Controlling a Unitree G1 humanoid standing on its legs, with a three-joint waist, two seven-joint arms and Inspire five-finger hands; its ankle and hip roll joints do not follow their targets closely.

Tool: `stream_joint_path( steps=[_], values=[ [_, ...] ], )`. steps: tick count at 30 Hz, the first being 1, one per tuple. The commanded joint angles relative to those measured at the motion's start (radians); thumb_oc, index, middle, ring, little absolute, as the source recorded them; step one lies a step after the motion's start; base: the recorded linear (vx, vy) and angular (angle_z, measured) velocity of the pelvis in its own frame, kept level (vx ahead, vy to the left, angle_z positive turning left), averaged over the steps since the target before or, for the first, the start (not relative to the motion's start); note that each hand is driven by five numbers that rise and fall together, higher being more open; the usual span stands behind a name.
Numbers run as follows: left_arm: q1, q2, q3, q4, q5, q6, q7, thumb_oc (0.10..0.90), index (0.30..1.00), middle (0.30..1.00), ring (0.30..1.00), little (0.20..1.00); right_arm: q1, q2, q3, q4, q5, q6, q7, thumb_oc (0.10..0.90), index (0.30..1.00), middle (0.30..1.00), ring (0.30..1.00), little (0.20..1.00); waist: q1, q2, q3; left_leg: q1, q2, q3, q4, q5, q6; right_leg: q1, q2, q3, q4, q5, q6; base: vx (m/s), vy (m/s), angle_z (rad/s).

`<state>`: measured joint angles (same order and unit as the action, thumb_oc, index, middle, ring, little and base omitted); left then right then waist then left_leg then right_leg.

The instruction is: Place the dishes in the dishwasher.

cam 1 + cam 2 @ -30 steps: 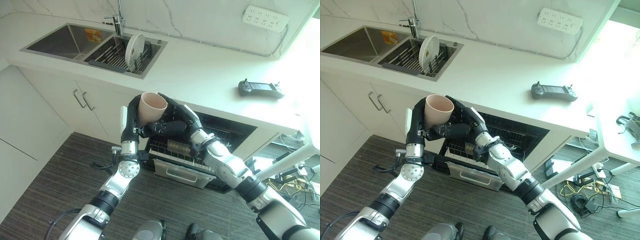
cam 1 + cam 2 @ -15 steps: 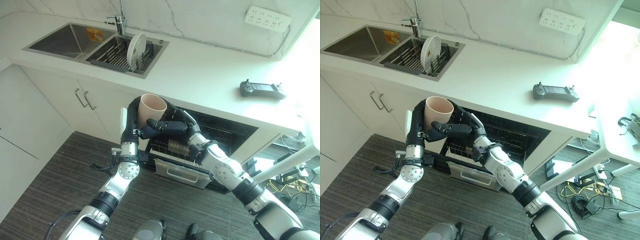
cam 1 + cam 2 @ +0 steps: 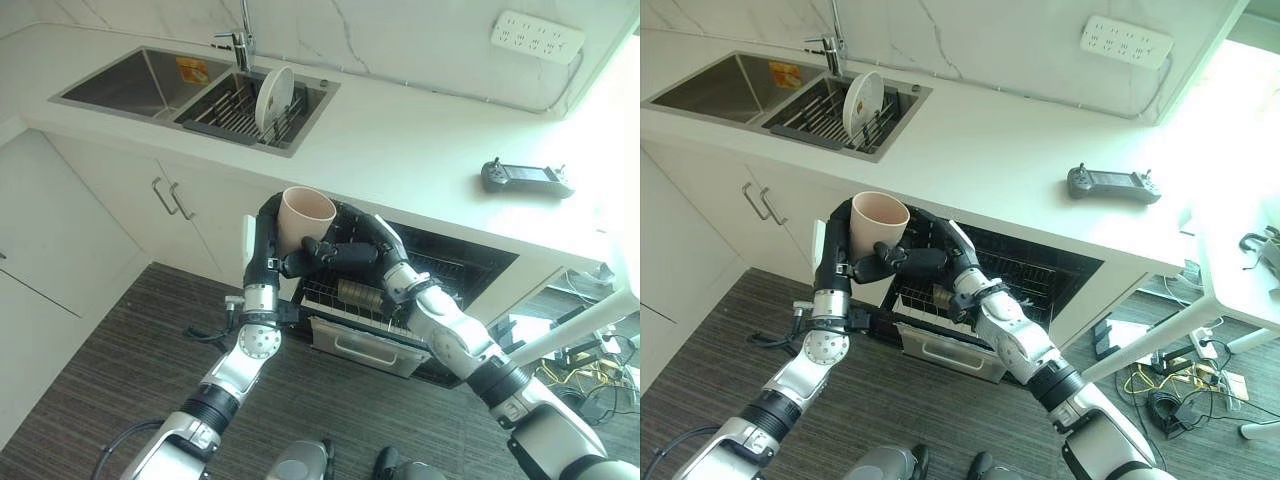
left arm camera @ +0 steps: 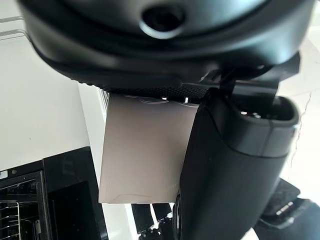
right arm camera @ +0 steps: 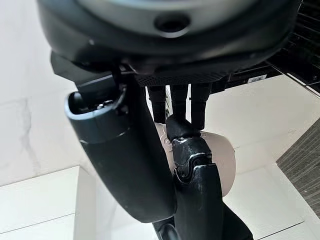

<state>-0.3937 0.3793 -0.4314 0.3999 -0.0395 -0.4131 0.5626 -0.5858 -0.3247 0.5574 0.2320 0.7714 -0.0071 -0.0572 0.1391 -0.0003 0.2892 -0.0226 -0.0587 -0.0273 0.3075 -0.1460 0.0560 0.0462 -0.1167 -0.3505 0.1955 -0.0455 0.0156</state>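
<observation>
Left hand (image 3: 266, 238) stood upright in front of the counter edge, fingers and thumb curled round a beige cup (image 3: 303, 217) — cup held mouth-up, its rim above the hand. Right hand (image 3: 352, 243) reached in from the right side and met the same cup; its thumb (image 3: 902, 259) lay in front, by the left hand's thumb, its fingers behind the cup, so both hands were clamped on the cup. The left wrist view showed the cup's pale wall (image 4: 145, 150) pressed against that palm. Just behind and below the hands, the dishwasher (image 3: 455, 268) sat open under the counter, its wire rack (image 3: 340, 300) pulled partly forward with a dark cylindrical item lying in it — too dim to identify. White cabinet doors with bar handles (image 3: 166, 197) ran to the left of the dishwasher. Above, the white counter (image 3: 400, 140) carried a dark handheld controller (image 3: 525, 177) toward the right, well apart from the hands. Farther back at the left, the steel sink (image 3: 130, 85) held a dish rack (image 3: 225, 112) with one white plate (image 3: 271, 97) standing on edge in it, the faucet (image 3: 238, 42) behind. A white power strip (image 3: 536, 36) was fixed on the marble wall at the far right.
</observation>
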Motion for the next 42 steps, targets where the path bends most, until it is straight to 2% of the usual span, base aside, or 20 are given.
stream_joint_path(
  steps=[1,6,16,17,22,27,29,30,31,34,36,39,42],
  values=[
    [-0.104,-0.143,-0.368,-0.167,0.182,-0.093,-0.137,0.400,0.300,0.300,0.300,0.300,-0.283,0.273,0.054,-0.139,0.016,-0.169,0.081,0.400,0.300,0.300,0.300,0.300,-0.006,-0.010,-0.047,0.024,0.075,0.047,-0.008,-0.112,-0.033,0.018,-0.042,0.075,0.104,-0.207,0.044,0.00,0.000,0.00],
    [-0.113,-0.141,-0.369,-0.154,0.182,-0.090,-0.133,0.400,0.300,0.300,0.300,0.300,-0.288,0.274,0.056,-0.139,-0.028,-0.180,0.070,0.400,0.300,0.300,0.300,0.300,-0.007,-0.008,-0.044,0.028,0.074,0.047,-0.008,-0.112,-0.032,0.021,-0.042,0.078,0.104,-0.207,0.043,0.00,0.000,0.00],
    [-0.123,-0.145,-0.367,-0.153,0.183,-0.087,-0.124,0.400,0.300,0.300,0.300,0.300,-0.286,0.266,0.051,-0.164,0.022,-0.181,0.069,0.400,0.300,0.300,0.300,0.300,-0.013,-0.008,-0.040,0.031,0.076,0.055,-0.008,-0.114,-0.030,0.020,-0.039,0.082,0.104,-0.208,0.042,0.00,0.000,0.00],
    [-0.124,-0.146,-0.366,-0.153,0.184,-0.086,-0.124,0.400,0.300,0.300,0.300,0.300,-0.288,0.268,0.049,-0.160,0.033,-0.176,0.065,0.800,0.900,0.900,0.900,0.900,-0.013,-0.008,-0.040,0.031,0.075,0.055,-0.008,-0.114,-0.031,0.020,-0.039,0.082,0.104,-0.208,0.042,0.00,0.000,0.00],
    [-0.119,-0.143,-0.364,-0.151,0.199,-0.095,-0.091,0.400,0.300,0.300,0.300,0.300,-0.279,0.267,0.054,-0.176,0.068,-0.150,0.107,0.800,0.900,0.900,0.900,0.900,-0.015,-0.007,-0.040,0.030,0.076,0.056,-0.008,-0.113,-0.033,0.018,-0.039,0.081,0.104,-0.208,0.043,0.00,0.000,0.00],
    [-0.109,-0.146,-0.350,-0.144,0.177,-0.073,-0.069,0.400,0.300,0.300,0.300,0.300,-0.272,0.265,0.057,-0.187,0.064,-0.145,0.090,0.800,0.900,0.900,0.900,0.900,-0.014,-0.008,-0.041,0.029,0.076,0.057,-0.008,-0.113,-0.033,0.018,-0.041,0.080,0.104,-0.208,0.044,0.00,0.000,0.00],
    [-0.092,-0.142,-0.343,-0.143,0.217,-0.057,-0.017,0.400,0.300,0.300,0.300,0.300,-0.267,0.261,0.053,-0.188,0.069,-0.148,0.064,0.800,0.900,0.900,0.900,0.900,-0.012,-0.009,-0.039,0.028,0.076,0.056,-0.008,-0.113,-0.033,0.017,-0.040,0.080,0.104,-0.207,0.044,0.00,0.000,0.00],
    [-0.084,-0.139,-0.335,-0.142,0.254,-0.042,0.045,0.400,0.300,0.300,0.300,0.300,-0.262,0.260,0.052,-0.188,0.076,-0.156,0.035,0.800,0.900,0.900,0.900,0.900,-0.010,-0.010,-0.038,0.028,0.077,0.057,-0.008,-0.113,-0.033,0.017,-0.040,0.079,0.104,-0.207,0.043,0.00,0.000,0.00],
    [-0.082,-0.134,-0.315,-0.131,0.283,-0.052,0.104,0.400,0.300,0.300,0.300,0.300,-0.257,0.259,0.046,-0.179,0.095,-0.172,0.017,0.800,0.900,0.900,0.900,0.900,-0.010,-0.012,-0.037,0.028,0.077,0.060,-0.008,-0.114,-0.033,0.016,-0.039,0.082,0.104,-0.206,0.043,0.00,0.000,0.00],
    [-0.080,-0.133,-0.308,-0.124,0.283,-0.070,0.122,0.400,0.300,0.300,0.300,0.300,-0.253,0.263,0.043,-0.177,0.103,-0.182,0.010,0.800,0.900,0.900,0.900,0.900,-0.009,-0.014,-0.036,0.029,0.078,0.060,-0.008,-0.114,-0.033,0.016,-0.038,0.082,0.104,-0.206,0.042,0.00,0.000,0.00],
    [-0.069,-0.139,-0.297,-0.125,0.280,-0.108,0.100,0.400,0.300,0.300,0.300,0.300,-0.247,0.267,0.035,-0.179,0.111,-0.185,0.008,0.800,0.900,0.900,0.900,0.900,-0.006,-0.017,-0.032,0.029,0.080,0.062,-0.008,-0.115,-0.033,0.016,-0.039,0.081,0.104,-0.204,0.042,0.00,0.000,0.00],
    [-0.054,-0.139,-0.304,-0.135,0.321,-0.117,0.102,0.400,0.300,0.300,0.300,0.300,-0.248,0.260,0.028,-0.174,0.017,-0.199,-0.006,0.800,0.900,0.900,0.900,0.900,-0.004,-0.021,-0.028,0.029,0.080,0.062,-0.008,-0.116,-0.033,0.015,-0.036,0.082,0.104,-0.203,0.043,0.00,0.000,0.00],
    [-0.058,-0.132,-0.312,-0.142,0.358,-0.118,0.101,0.400,0.300,0.300,0.300,0.300,-0.264,0.232,0.028,-0.177,-0.132,-0.195,0.013,0.800,0.900,0.900,0.900,0.900,-0.006,-0.026,-0.024,0.028,0.080,0.066,-0.008,-0.118,-0.032,0.012,-0.035,0.086,0.104,-0.202,0.044,0.00,-0.003,-0.01]
  ],
)
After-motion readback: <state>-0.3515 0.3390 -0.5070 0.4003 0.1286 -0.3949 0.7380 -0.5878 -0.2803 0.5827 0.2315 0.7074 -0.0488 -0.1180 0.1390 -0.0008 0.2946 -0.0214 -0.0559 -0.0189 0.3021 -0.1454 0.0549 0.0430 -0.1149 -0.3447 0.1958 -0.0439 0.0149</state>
